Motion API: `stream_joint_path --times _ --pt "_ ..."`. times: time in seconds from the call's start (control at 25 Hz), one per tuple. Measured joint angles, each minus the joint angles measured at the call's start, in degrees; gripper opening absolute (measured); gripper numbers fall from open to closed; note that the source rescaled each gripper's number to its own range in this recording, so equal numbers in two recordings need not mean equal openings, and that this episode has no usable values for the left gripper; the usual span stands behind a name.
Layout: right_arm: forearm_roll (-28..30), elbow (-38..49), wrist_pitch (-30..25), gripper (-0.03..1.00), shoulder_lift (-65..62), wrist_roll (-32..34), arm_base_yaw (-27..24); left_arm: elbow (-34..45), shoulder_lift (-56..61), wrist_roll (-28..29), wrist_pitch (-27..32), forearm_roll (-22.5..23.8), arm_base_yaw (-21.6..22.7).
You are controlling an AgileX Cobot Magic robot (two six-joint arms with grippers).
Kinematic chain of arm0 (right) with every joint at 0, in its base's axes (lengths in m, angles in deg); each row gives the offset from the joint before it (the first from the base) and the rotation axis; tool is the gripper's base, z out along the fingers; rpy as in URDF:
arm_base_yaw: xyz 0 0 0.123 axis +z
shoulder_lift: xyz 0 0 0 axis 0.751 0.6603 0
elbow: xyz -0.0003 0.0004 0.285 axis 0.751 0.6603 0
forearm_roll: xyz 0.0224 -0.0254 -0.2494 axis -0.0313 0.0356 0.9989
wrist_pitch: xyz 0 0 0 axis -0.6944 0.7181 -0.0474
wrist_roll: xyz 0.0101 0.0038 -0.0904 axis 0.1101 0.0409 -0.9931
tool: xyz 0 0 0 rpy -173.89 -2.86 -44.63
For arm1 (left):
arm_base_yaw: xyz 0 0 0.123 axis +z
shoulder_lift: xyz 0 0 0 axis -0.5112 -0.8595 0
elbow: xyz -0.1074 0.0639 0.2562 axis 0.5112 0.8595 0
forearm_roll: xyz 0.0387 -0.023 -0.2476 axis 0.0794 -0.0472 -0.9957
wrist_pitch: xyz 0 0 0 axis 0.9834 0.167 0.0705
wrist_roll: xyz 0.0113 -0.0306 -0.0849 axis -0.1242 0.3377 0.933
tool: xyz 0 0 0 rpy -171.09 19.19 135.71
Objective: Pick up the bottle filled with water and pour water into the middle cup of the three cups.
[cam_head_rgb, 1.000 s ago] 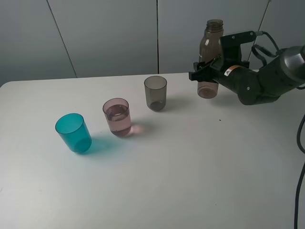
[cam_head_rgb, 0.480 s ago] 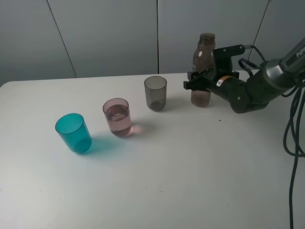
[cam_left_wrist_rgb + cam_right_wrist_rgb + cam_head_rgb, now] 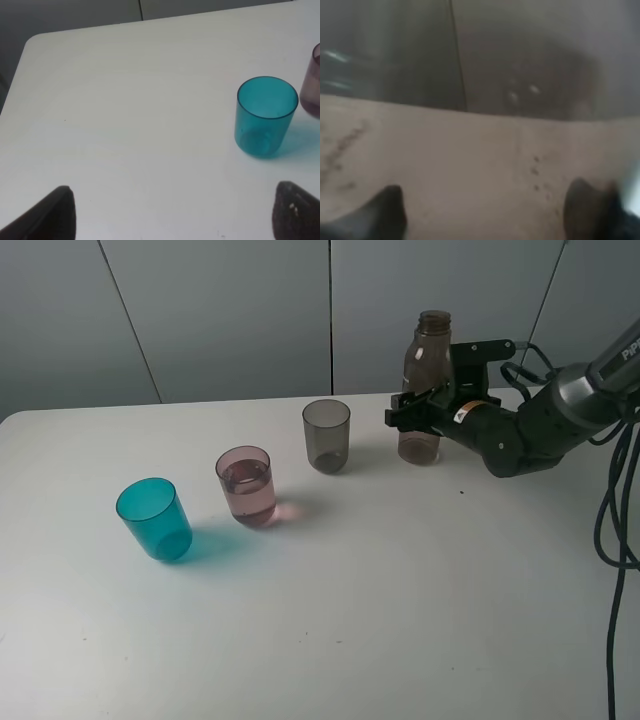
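The bottle [image 3: 422,390] stands upright on the counter [image 3: 400,620] near the far edge, toward the right-hand end, uncapped. The right pincer [image 3: 412,412] sits around its lower body, one finger on each side; whether the fingers press the plastic or stand just off it cannot be told, and the right wrist view is filled by blurred brown bottle wall with two dark fingertips [image 3: 380,210] at its sides.

The middle cup [image 3: 246,486] stands upright well toward the left of the bottle and nearer the front, with liquid in it to about three quarters of its height. The grey cup [image 3: 326,435] stands between it and the bottle, close to the far edge, upright. The teal cup [image 3: 154,518] [image 3: 265,116] is the one nearest the left edge, also upright; the three form a slanted row, each apart from the next.

The left pincer [image 3: 170,215] hangs over bare counter near the teal cup, its two dark fingertips spread wide with nothing between them.
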Motion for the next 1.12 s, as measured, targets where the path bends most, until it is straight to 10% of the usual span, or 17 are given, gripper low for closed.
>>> stream_joint_path --times 0.32,0.68,1.12 --pt "0.00 4.59 -2.24 0.89 -4.74 0.10 0.00 0.00 0.00 0.11 0.00 0.00 0.00" --pt "-1.50 16.02 -6.22 0.93 -18.26 -2.36 0.00 0.00 0.00 0.11 0.00 0.00 0.00" --pt "-1.60 15.56 -41.77 0.93 -51.71 -4.75 0.00 0.00 0.00 0.11 0.00 0.00 0.00"
